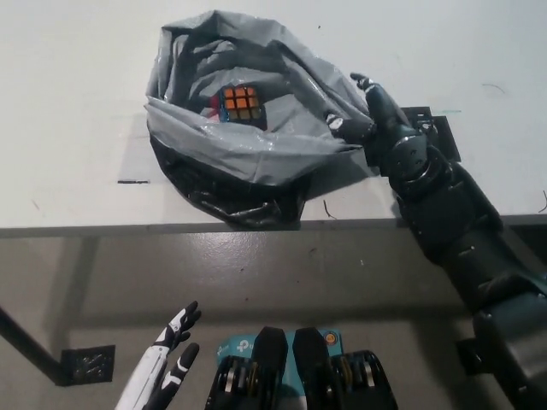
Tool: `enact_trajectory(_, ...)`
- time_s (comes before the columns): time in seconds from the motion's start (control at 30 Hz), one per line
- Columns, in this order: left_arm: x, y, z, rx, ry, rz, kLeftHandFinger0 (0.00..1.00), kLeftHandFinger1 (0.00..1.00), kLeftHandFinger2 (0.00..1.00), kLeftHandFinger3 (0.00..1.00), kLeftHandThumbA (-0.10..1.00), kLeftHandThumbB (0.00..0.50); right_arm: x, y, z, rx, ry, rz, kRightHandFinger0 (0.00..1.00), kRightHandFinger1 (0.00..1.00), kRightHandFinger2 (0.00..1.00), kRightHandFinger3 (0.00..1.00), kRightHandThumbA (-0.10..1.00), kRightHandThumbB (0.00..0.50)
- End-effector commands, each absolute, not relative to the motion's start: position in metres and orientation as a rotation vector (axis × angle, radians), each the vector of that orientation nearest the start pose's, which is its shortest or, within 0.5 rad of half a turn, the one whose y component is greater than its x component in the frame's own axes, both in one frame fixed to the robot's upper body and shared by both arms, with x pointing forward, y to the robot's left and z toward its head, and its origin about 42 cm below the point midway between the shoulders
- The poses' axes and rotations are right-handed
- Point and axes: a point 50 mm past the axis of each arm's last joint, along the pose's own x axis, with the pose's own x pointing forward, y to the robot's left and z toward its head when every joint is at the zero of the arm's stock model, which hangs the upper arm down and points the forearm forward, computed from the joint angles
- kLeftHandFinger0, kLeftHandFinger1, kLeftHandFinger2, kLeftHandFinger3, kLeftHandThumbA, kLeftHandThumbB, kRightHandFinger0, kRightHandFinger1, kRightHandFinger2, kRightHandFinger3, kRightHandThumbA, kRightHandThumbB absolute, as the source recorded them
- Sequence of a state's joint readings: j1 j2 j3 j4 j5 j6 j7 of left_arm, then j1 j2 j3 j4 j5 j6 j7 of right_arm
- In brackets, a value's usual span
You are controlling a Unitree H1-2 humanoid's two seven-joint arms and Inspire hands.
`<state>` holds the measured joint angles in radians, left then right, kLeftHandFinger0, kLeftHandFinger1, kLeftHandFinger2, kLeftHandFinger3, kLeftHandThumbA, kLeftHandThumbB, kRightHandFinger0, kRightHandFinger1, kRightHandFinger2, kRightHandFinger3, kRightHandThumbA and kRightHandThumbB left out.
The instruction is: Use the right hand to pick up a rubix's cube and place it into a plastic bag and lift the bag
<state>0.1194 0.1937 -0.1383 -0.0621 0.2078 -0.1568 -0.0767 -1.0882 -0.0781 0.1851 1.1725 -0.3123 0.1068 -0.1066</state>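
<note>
no readable writing or brand is showing anywhere but on a small teal patch low in the frame, which carries a pale tp-link logo.

the rubix's cube (238, 103) is sitting inside the grey plastic bag (248, 154), toward the front of the opening, orange face up, with red and blue faces just peeking at its left edge. the bag is standing on the white table (68, 128) close to the front edge, its mouth wide and crumpled, its dark lower part bulging toward the table lip.

the black right hand (372, 111) is pressing against the bag's right rim, well to the right of the cube and not touching it. its fingers (340, 125) are curling into the folded plastic at the rim; it looks to be pinching the bag's edge, though how firmly it is closing cannot be told from here. the rim is looking drawn toward that hand, stretched to a point on the right side. the black forearm is running down to the lower right, crossing over the table edge.

the white left hand (169, 359) is hanging low at the lower left, below table level, fingers spread apart and holding nothing.

a short dark mark (132, 181) is lying on the table left of the bag.
</note>
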Motion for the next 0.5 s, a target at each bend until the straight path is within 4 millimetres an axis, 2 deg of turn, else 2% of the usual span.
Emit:
enact_trajectory(0.0,0.244,0.234,0.099,0.386,-0.148,-0.243,1.0,1.0,1.0,1.0,1.0,0.104,0.578,-0.146,0.271,-0.759,0.092,0.004,0.68,0.65,0.61,0.66,0.33,0.327)
enact_trajectory(0.03,0.246,0.234,0.1,0.387,-0.15,-0.243,1.0,1.0,1.0,1.0,1.0,0.104,0.58,-0.148,0.272,-0.76,0.097,-0.008,0.55,0.58,0.58,0.54,0.28,0.337)
enact_trajectory(0.07,0.246,0.234,0.1,0.389,-0.154,-0.243,1.0,1.0,1.0,1.0,1.0,0.094,0.58,-0.15,0.274,-0.752,0.101,-0.01,0.42,0.5,0.53,0.46,0.2,0.301)
enact_trajectory(0.1,0.247,0.234,0.101,0.391,-0.155,-0.243,1.0,1.0,1.0,1.0,1.0,0.094,0.581,-0.151,0.275,-0.743,0.105,-0.011,0.46,0.58,0.63,0.55,0.19,0.282)
enact_trajectory(0.13,0.247,0.234,0.1,0.393,-0.155,-0.242,1.0,1.0,1.0,1.0,1.0,0.094,0.581,-0.152,0.276,-0.718,0.109,-0.007,0.48,0.59,0.6,0.5,0.17,0.258)
enact_trajectory(0.17,0.246,0.234,0.1,0.394,-0.152,-0.242,1.0,1.0,1.0,1.0,1.0,0.1,0.581,-0.153,0.276,-0.676,0.109,-0.002,0.35,0.45,0.48,0.36,0.11,0.243)
enact_trajectory(0.2,0.246,0.234,0.1,0.395,-0.149,-0.242,1.0,1.0,1.0,1.0,1.0,0.1,0.581,-0.154,0.277,-0.64,0.107,-0.004,0.31,0.4,0.44,0.37,0.11,0.24)
enact_trajectory(0.23,0.246,0.234,0.101,0.394,-0.148,-0.241,1.0,1.0,1.0,1.0,1.0,0.099,0.581,-0.155,0.278,-0.618,0.106,-0.005,0.18,0.27,0.32,0.26,0.1,0.238)
enact_trajectory(0.27,0.245,0.233,0.101,0.392,-0.147,-0.241,1.0,1.0,1.0,1.0,1.0,0.099,0.581,-0.155,0.278,-0.608,0.105,-0.005,0.15,0.24,0.29,0.23,0.09,0.239)
enact_trajectory(0.3,0.245,0.233,0.101,0.389,-0.147,-0.241,1.0,1.0,1.0,1.0,1.0,0.097,0.582,-0.155,0.28,-0.586,0.098,-0.008,0.01,0.03,0.11,0.13,0.11,0.241)
enact_trajectory(0.33,0.245,0.233,0.101,0.386,-0.147,-0.242,1.0,1.0,1.0,1.0,1.0,0.092,0.582,-0.155,0.282,-0.581,0.093,-0.01,0.0,0.03,0.12,0.11,0.11,0.238)
enact_trajectory(0.4,0.247,0.233,0.102,0.388,-0.154,-0.243,1.0,1.0,1.0,1.0,1.0,0.097,0.583,-0.155,0.292,-0.56,0.066,-0.017,0.0,0.0,0.06,0.07,0.1,0.234)
enact_trajectory(0.47,0.248,0.233,0.103,0.392,-0.157,-0.244,1.0,1.0,1.0,1.0,1.0,0.097,0.583,-0.153,0.301,-0.526,0.033,-0.015,0.0,0.11,0.17,0.09,0.1,0.236)
